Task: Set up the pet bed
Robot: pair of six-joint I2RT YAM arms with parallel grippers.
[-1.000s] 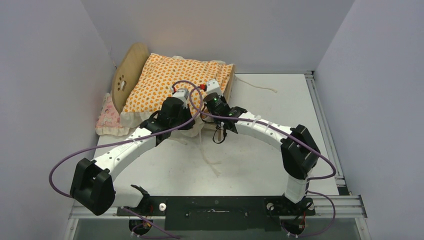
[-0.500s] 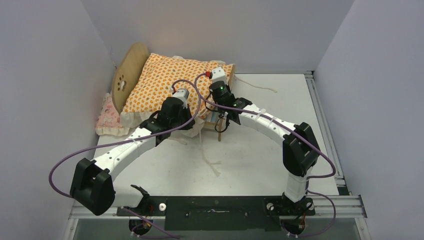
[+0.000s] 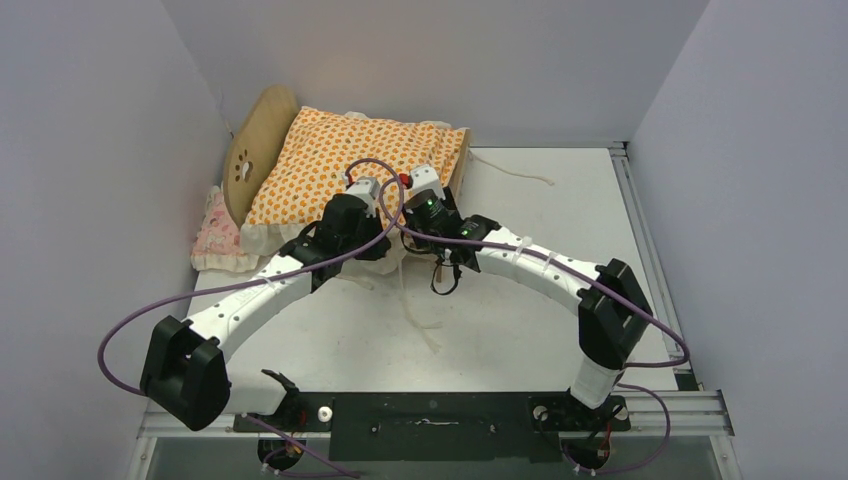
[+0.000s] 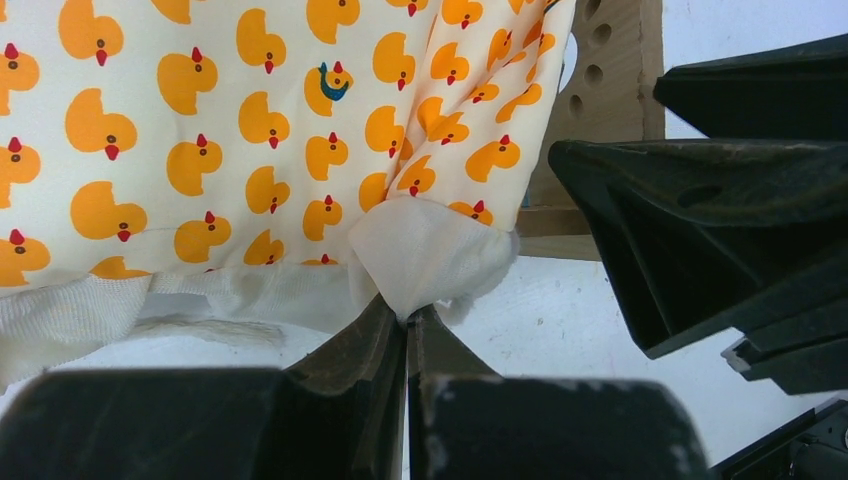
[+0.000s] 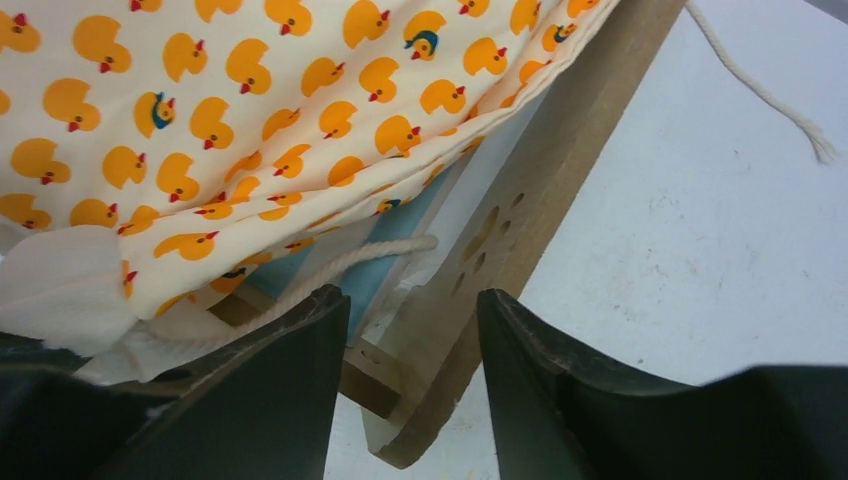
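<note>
The pet bed [image 3: 262,140] stands at the back left, its paw-print headboard by the left wall and its footboard [image 3: 462,160] toward the middle. The orange duck-print mattress cushion [image 3: 345,165] lies on it. My left gripper [image 3: 385,245] is shut on the cushion's white ruffle [image 4: 425,255] at its near corner, seen close in the left wrist view [image 4: 408,312]. My right gripper [image 5: 410,300] is open, its fingers either side of the footboard's [image 5: 540,180] near end without touching it. The blue striped base [image 5: 400,230] shows under the cushion [image 5: 250,100].
A small pink frilled pillow [image 3: 215,235] lies on the table against the left wall, beside the headboard. White cords trail on the table in front of the bed [image 3: 415,310] and behind the footboard [image 3: 520,170]. Enclosure walls stand close at the left and back.
My right gripper went toward the footboard's far end half a second ago and has come back to its near end. My left gripper still holds the ruffle in place.
</note>
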